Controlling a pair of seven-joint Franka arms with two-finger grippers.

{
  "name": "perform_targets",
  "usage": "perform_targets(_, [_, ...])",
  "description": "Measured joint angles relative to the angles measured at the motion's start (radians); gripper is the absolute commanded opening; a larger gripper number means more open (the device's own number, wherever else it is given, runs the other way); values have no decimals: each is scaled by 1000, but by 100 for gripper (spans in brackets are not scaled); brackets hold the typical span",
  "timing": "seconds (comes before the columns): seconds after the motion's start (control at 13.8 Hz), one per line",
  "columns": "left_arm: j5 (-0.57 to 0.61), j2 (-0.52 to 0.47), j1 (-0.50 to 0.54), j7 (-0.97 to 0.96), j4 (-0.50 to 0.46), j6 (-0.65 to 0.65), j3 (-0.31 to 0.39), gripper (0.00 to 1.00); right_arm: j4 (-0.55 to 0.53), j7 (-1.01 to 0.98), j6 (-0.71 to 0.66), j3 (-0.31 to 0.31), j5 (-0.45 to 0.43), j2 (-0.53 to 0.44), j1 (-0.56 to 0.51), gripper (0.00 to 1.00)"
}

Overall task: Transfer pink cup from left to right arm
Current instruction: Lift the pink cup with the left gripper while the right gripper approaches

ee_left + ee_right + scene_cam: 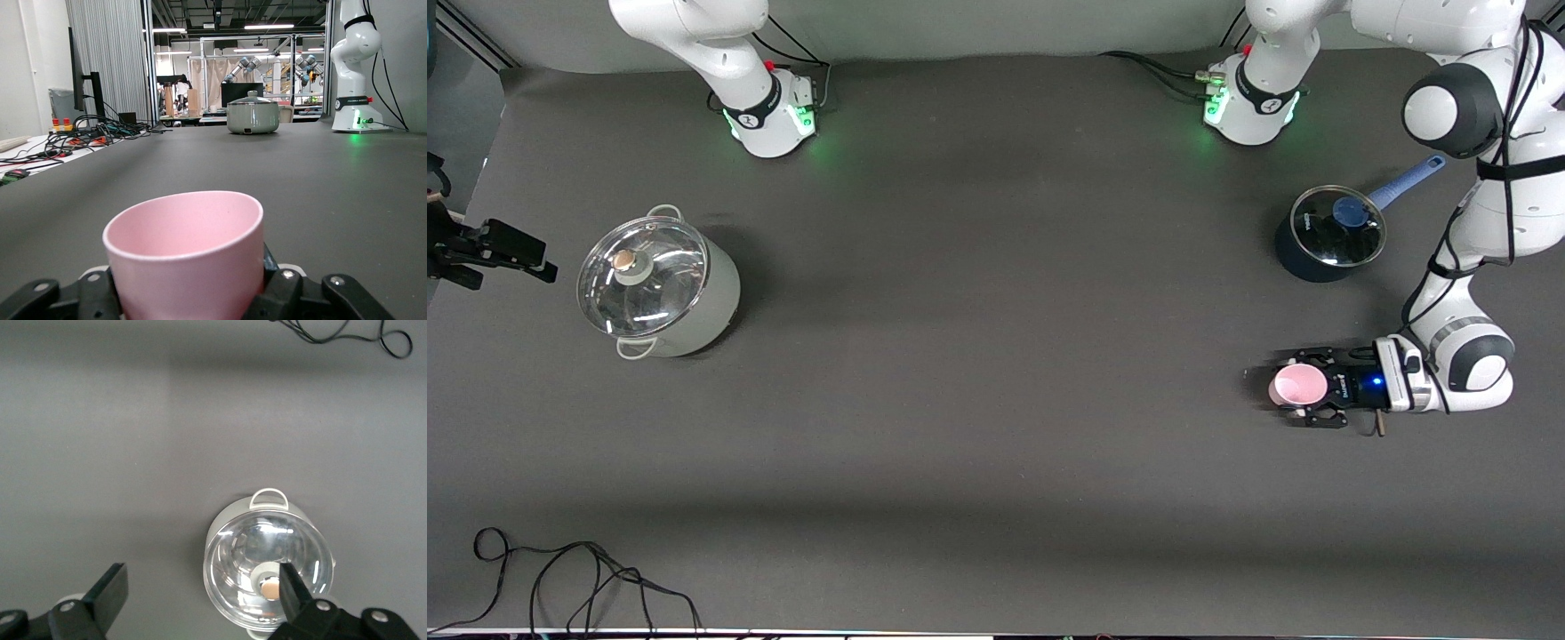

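Observation:
The pink cup (1292, 383) stands upright, mouth up, near the left arm's end of the table, nearer to the front camera than the blue saucepan. My left gripper (1303, 388) reaches in level and low, closing on the cup from both sides. In the left wrist view the cup (187, 257) fills the foreground and black fingers (279, 293) are closing on its sides. I cannot tell whether the cup rests on the table. My right gripper (200, 583) is open and empty, high over the table beside the grey pot (267, 563). It is at the left edge of the front view.
A grey lidded pot (660, 284) stands toward the right arm's end. A dark blue saucepan (1329, 233) with a glass lid and a blue handle stands near the left arm's base. My right gripper (489, 251) juts in at the table's edge. Loose cable (578, 573) lies near the front camera.

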Motion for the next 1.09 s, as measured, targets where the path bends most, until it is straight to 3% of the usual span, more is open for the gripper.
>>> perform_targets(0.58, [-1,-1,-40,0,17,-3,-21,0,11,591,-15,4,13,-4,9,100])
perform_targets(1.09, [-8,-4,-90,0,54,111,-213,0,34,626,-42,4,16,-5,9,100])
